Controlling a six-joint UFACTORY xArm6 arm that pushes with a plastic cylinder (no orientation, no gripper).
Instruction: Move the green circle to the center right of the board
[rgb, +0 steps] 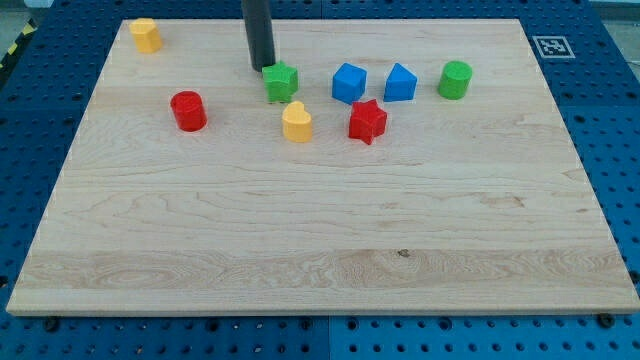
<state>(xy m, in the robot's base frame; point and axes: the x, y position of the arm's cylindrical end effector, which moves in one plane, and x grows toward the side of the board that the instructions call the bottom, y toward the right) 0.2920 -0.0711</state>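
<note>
The green circle (455, 79) stands near the view's top right of the wooden board (320, 240). My tip (263, 67) is far to its left, at the upper left edge of a green star (281, 81), touching or nearly touching it. The rod rises out of the view's top.
A blue block (349, 82) and a blue triangular block (400, 82) lie between the green star and the green circle. A red star (367, 121) and a yellow heart (296, 122) sit just below. A red cylinder (187, 110) and a yellow block (146, 35) lie at the left.
</note>
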